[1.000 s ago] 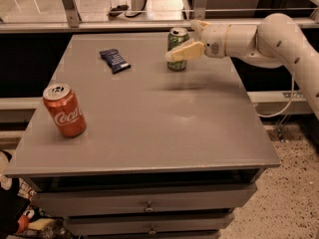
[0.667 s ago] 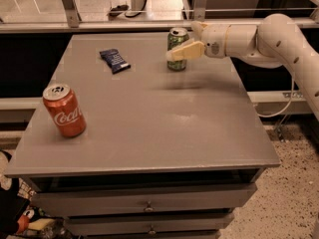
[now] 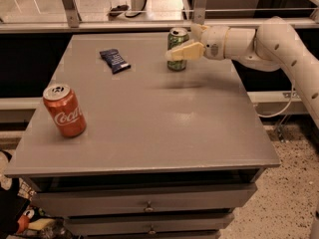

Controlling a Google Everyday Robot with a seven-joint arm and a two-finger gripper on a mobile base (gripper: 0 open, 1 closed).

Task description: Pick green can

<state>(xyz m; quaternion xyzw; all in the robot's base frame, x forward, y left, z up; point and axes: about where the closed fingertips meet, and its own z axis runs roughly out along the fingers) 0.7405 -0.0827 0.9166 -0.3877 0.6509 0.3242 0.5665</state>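
The green can (image 3: 175, 39) stands upright near the far edge of the grey table (image 3: 149, 118), right of its middle. It has a mottled green body and a silver top. My gripper (image 3: 180, 43) reaches in from the right at can height and is around the can, with one pale part crossing the can's front. The white arm (image 3: 249, 41) stretches back to the right edge of the view. The can's base rests on the table.
A red Coca-Cola can (image 3: 64, 110) stands at the table's left front. A dark blue snack packet (image 3: 114, 60) lies at the far left. A metal railing (image 3: 149, 19) runs behind the table. Drawers sit below the table's front edge.
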